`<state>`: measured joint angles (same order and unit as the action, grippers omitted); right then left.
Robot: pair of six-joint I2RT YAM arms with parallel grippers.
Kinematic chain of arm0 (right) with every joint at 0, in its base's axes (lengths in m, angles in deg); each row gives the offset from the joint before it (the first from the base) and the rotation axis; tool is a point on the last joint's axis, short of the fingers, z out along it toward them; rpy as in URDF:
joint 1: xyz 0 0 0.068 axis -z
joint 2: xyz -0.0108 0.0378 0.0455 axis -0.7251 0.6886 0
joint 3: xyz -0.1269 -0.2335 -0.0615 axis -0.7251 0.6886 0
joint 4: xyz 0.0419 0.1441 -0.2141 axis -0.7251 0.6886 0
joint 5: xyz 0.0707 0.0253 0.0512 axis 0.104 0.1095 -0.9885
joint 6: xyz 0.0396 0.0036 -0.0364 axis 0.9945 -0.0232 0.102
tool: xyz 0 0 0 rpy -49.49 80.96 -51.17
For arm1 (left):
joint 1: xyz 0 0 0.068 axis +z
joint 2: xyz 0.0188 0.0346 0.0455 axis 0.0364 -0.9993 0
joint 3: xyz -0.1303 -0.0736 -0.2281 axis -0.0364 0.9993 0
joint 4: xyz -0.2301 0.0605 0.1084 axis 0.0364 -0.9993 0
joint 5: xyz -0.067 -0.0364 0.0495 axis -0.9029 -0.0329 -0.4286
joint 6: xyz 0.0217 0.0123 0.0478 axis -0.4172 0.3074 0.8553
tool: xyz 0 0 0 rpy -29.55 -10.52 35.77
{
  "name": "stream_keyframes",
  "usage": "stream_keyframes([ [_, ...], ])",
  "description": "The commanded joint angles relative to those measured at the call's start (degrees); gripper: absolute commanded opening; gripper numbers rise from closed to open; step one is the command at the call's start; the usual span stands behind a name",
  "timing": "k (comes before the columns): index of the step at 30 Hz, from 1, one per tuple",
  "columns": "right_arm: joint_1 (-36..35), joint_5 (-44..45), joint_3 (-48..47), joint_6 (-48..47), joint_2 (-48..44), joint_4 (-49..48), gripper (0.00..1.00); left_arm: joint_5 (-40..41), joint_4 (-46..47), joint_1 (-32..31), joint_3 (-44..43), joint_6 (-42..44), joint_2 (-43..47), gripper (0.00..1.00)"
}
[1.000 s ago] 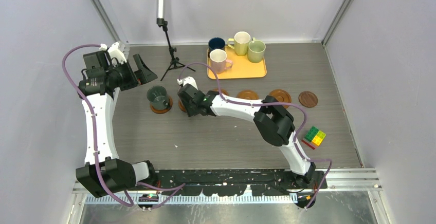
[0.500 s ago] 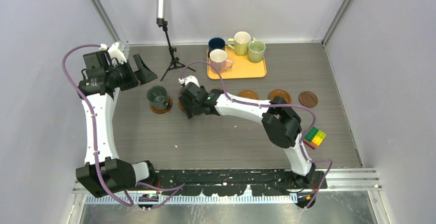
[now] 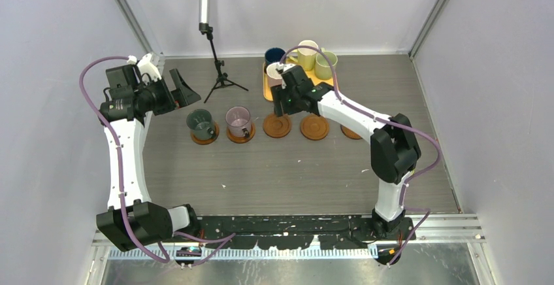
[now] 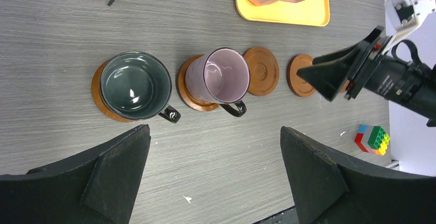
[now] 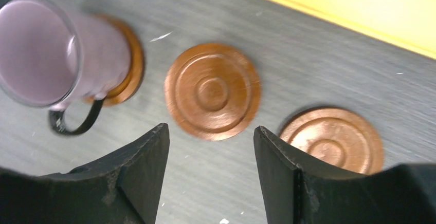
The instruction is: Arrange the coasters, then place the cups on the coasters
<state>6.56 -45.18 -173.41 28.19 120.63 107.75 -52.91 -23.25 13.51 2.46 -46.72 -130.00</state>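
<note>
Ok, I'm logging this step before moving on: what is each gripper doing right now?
Left gripper: open, holding nothing.
Right gripper: open, holding nothing.

Light over my desk (image 3: 294,167) is bright, even and diffuse from above, and the shadows under the arms are faint and soft-edged. My left wrist view is sharp, with small white glints inside the dark green cup (image 4: 134,84). The fingers (image 4: 113,178) of my left tool (image 4: 214,128) read as near-black wedges without detail. My right wrist view is smeared: the mauve cup (image 5: 46,54) and the coasters (image 5: 212,91) have soft edges, and the yellow tray (image 5: 360,3) looks nearly washed out.
</note>
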Motion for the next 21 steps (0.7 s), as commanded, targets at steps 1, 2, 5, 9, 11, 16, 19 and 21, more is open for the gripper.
stream_keyframes([
  [1, 0.57, 3.79, -2.55, 0.96, 1.60, -4.14, 0.63, -1.39, 2.17, -0.04, 0.01, -0.09, 0.97, 1.00],
  [2, 0.69, 4.64, -3.92, 0.90, 3.11, -4.14, 0.62, -1.27, 2.07, -0.09, 0.05, -0.09, 0.98, 1.00],
  [5, 0.83, 7.51, -7.85, 1.97, 7.63, -4.08, 0.61, -0.79, 2.11, 0.03, 0.29, 0.11, 1.37, 1.00],
  [9, 1.13, 9.18, -11.99, 4.86, 12.78, -4.92, 0.60, -0.36, 1.64, 0.01, 0.22, 0.69, 1.66, 1.00],
  [11, 1.09, 9.62, -13.93, 5.56, 15.08, -5.34, 0.60, -0.17, 1.58, -0.02, 0.31, 0.74, 1.68, 1.00],
  [16, 1.16, 10.87, -19.01, 5.53, 20.15, -5.13, 0.60, -0.11, 1.87, -0.01, 0.88, 0.74, 1.89, 1.00],
  [19, 1.16, 10.96, -20.82, 5.50, 22.22, -4.87, 0.59, -0.08, 2.08, -0.01, 1.50, 0.91, 2.03, 1.00],
  [21, 1.18, 11.34, -21.35, 5.37, 23.20, -4.77, 0.59, 0.01, 2.09, 0.05, 1.73, 1.04, 2.03, 1.00],
])
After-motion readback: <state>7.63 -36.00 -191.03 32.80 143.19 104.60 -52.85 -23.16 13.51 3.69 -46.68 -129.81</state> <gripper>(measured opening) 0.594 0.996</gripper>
